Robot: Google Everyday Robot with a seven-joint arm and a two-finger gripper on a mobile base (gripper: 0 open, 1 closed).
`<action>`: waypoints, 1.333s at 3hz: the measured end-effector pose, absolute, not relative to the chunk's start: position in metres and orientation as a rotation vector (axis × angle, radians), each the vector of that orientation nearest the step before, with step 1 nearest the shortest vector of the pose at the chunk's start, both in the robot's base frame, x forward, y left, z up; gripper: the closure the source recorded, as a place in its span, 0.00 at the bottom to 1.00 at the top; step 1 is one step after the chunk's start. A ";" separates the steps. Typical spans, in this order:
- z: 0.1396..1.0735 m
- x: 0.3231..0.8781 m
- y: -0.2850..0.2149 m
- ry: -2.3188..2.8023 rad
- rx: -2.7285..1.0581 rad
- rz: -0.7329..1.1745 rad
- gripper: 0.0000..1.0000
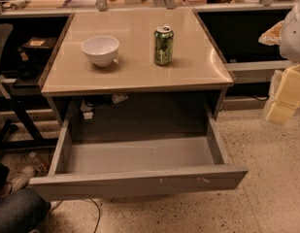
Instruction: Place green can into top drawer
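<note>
The green can [163, 45] stands upright on the beige tabletop [140, 67], right of centre, with its silver top and pull-tab showing. The top drawer [140, 181] is pulled out below the tabletop. Its grey inside is bare but for a few small things and a black cable at the back left, and its front panel has small white scuffs. My gripper [284, 97] is at the right edge of the view, beside the table's right side and higher than the tabletop. It is well away from the can and holds nothing that shows.
A white bowl [100, 50] sits on the tabletop left of the can. A dark chair [4, 57] and a person's leg and shoe [16, 203] are at the left. Cluttered shelves run along the back. Speckled floor [266, 178] lies at the right.
</note>
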State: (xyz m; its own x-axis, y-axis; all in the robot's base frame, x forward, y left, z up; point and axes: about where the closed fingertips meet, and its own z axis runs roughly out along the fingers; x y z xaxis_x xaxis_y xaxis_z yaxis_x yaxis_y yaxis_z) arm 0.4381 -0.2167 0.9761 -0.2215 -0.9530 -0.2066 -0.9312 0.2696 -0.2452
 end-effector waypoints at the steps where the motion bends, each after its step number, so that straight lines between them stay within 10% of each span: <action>1: 0.977 0.439 -0.216 2.229 -1.721 -0.099 0.00; 4: 0.966 0.530 -0.195 2.249 -1.405 0.055 0.00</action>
State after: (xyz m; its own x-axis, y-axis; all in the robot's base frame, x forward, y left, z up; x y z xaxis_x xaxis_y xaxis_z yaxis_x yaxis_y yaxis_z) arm 0.5297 -0.1953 0.9659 -0.3544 -0.8358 -0.4194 -0.8552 0.4711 -0.2162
